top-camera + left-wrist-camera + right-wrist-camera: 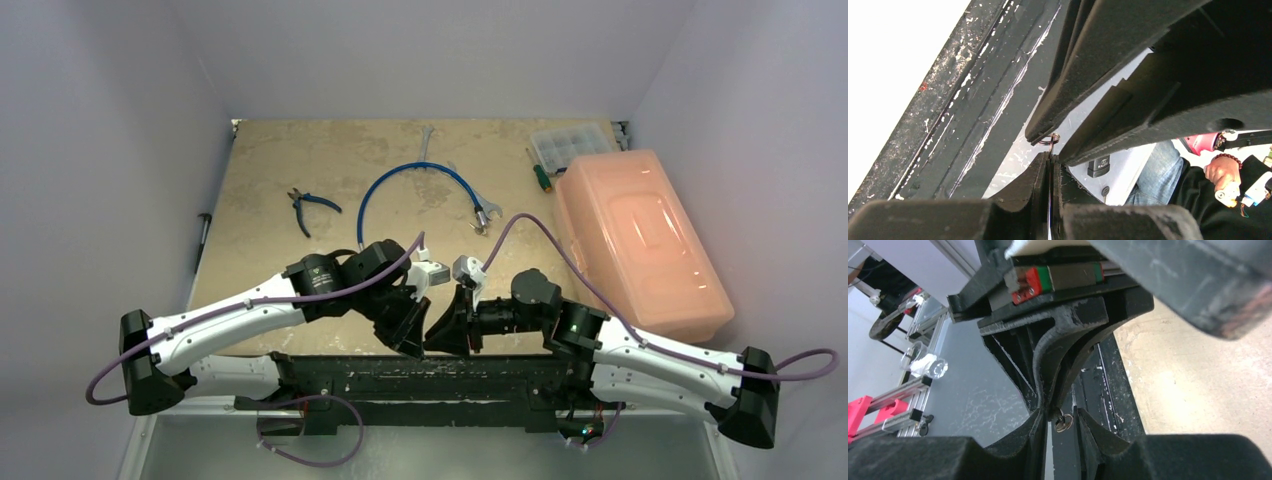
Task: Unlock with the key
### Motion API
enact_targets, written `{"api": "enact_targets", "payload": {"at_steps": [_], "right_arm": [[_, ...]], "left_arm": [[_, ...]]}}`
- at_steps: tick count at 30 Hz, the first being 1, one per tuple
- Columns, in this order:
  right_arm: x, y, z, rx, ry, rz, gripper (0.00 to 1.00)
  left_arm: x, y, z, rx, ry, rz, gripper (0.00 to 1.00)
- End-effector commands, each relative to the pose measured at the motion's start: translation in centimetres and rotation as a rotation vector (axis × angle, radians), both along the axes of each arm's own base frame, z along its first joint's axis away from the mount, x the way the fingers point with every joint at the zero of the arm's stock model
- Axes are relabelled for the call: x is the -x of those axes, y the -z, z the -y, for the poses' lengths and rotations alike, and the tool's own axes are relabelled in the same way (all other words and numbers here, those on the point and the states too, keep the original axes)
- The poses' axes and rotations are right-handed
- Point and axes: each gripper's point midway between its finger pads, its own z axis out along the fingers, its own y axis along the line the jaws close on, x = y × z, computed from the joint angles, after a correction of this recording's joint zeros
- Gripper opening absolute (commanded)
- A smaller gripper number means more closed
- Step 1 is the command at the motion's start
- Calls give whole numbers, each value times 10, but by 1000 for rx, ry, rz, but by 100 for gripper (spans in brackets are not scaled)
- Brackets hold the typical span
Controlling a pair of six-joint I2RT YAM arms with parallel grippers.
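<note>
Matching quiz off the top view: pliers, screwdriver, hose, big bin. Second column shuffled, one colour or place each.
Things:
1. pliers
2. screwdriver
3. hose
4. lidded bin

Colour or place:
A. translucent orange, far right
B. blue arc, far middle
C. green handle, beside the clear organiser box
D. blue handles, left of the middle

Pairs: 1-D, 2-C, 3-B, 4-A.
</note>
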Motion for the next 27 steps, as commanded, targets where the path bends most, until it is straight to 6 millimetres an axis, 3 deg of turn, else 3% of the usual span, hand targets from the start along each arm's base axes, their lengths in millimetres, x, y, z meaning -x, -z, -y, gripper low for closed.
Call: {"api": "enact_targets", "payload": {"at_steps": [1, 6, 19, 27], "right_arm": [[5, -7, -5, -29, -51, 21, 31], [7, -12, -5, -51, -66, 27, 24], [17, -20, -5, -85, -126, 33, 26], [26, -19, -4, -101, -176, 24, 5]], "left_arm": [[3, -30, 8, 121, 41, 42, 0], [4, -32, 7, 130, 51, 43, 0], [8, -32, 7, 143, 90, 43, 0], [10, -28, 4, 139, 118, 55, 0]]}}
